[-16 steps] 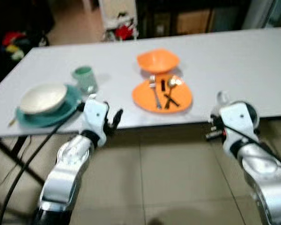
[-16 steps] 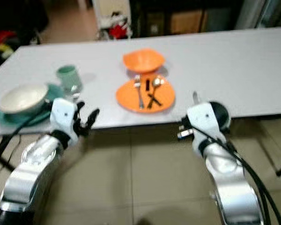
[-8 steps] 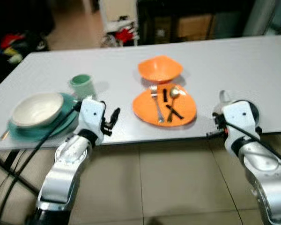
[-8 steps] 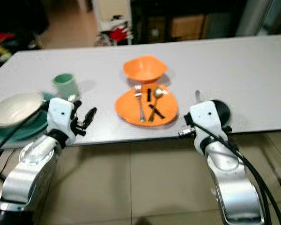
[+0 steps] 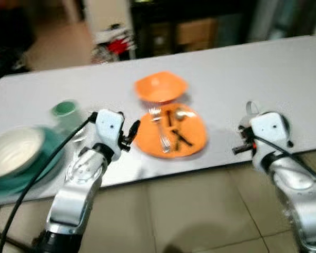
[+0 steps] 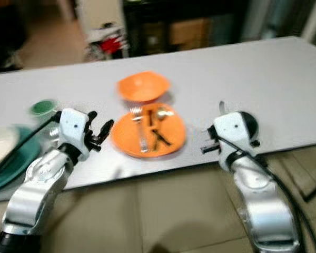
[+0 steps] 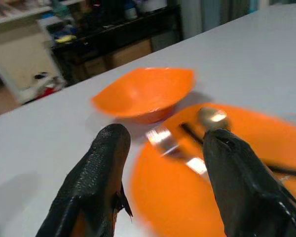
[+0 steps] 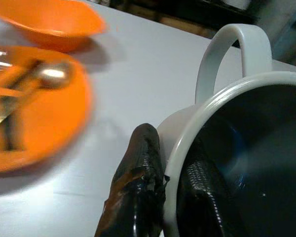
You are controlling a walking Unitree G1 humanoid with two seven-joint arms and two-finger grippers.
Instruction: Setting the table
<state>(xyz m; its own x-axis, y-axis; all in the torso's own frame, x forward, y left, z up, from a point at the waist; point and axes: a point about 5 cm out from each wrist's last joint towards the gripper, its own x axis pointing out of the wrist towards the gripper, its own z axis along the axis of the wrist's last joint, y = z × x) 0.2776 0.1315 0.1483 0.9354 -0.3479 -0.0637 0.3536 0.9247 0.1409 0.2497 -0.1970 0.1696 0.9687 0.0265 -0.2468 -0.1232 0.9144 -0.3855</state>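
Your robot stood at the near edge of a long white tabletop (image 5: 263, 68) with both arms raised over it. The right pincer (image 8: 163, 197) was clamped on the rim of a white cup (image 8: 237, 123) with a dark inside, one finger outside the wall and one within, holding it just above the tabletop edge, right of the orange plate (image 5: 171, 138). That plate carried a fork (image 5: 159, 129), a spoon (image 5: 178, 114) and what looked like dark-handled cutlery, blurred. Just behind it, touching or nearly so, sat an orange bowl (image 5: 160, 87). Your left pincer (image 7: 165, 163) hovered spread apart and empty at the plate's left rim, its fingers (image 7: 106, 168) pointing toward the bowl and the cutlery. Farther left, a green cup (image 5: 65, 109) stood near a teal plate (image 5: 39, 168) bearing a white bowl (image 5: 13, 150) at the tabletop's near left corner. Beyond the tabletop, dark shelving and a blurred red object (image 5: 116, 45) lay on the floor.
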